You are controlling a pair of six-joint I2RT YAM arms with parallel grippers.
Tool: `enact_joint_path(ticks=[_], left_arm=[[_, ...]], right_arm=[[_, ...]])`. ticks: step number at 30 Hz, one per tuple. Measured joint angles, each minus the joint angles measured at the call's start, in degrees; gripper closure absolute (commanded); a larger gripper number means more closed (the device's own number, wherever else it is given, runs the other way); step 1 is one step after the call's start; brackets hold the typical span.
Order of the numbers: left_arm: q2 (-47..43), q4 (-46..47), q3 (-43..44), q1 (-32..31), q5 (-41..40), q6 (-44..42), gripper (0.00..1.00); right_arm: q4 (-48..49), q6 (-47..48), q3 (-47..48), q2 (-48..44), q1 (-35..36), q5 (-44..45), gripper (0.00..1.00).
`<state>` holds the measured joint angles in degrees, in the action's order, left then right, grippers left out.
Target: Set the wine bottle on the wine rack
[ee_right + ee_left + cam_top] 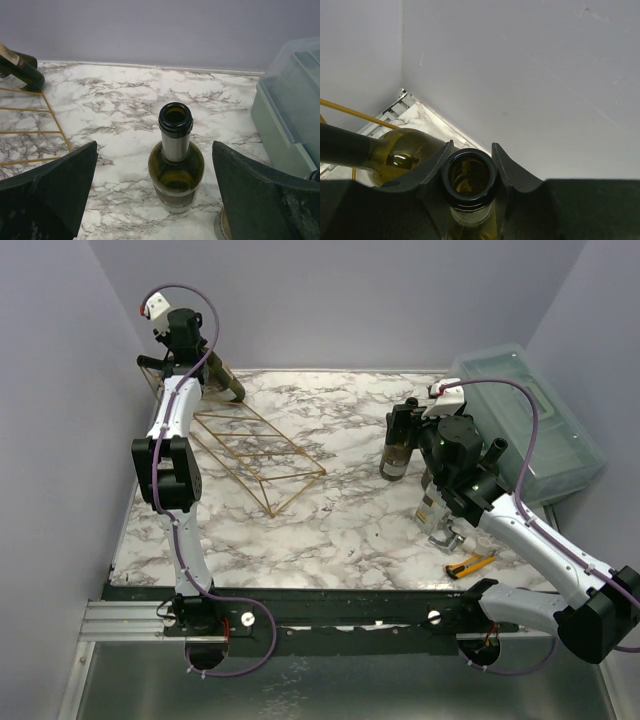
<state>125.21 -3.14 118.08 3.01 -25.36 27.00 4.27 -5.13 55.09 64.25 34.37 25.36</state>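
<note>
My left gripper [200, 358] is at the far left corner, shut on the neck of a green wine bottle [226, 382] over the far end of the gold wire wine rack [250, 448]. In the left wrist view the jaws [471, 150] clamp the open bottle mouth [469, 176]. A second bottle [395, 152] lies beside it, next to a rack wire [355, 115]. My right gripper [418, 425] is open. Another wine bottle [176, 167] stands upright on the table just ahead of the open jaws [154, 143], untouched; it also shows in the top view [396, 456].
A translucent lidded plastic box [535, 425] stands at the right, also in the right wrist view [290, 120]. A yellow utility knife [470, 565] and a small metal tool [440, 525] lie near the front right. Walls close in on the left and at the back.
</note>
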Motion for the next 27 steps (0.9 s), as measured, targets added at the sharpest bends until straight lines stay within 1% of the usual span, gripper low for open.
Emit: enact_joint_path(ticks=[9, 27], left_arm=[[-0.9, 1.5, -2.5, 0.8, -0.1, 2.2, 1.0], [-8.5, 6.4, -16.9, 2.5, -0.1, 7.0, 1.0]], right_arm=[[0.0, -0.1, 0.0, 0.0, 0.0, -0.5, 0.0], [0.0, -1.2, -0.1, 0.0, 0.0, -1.7, 0.0]])
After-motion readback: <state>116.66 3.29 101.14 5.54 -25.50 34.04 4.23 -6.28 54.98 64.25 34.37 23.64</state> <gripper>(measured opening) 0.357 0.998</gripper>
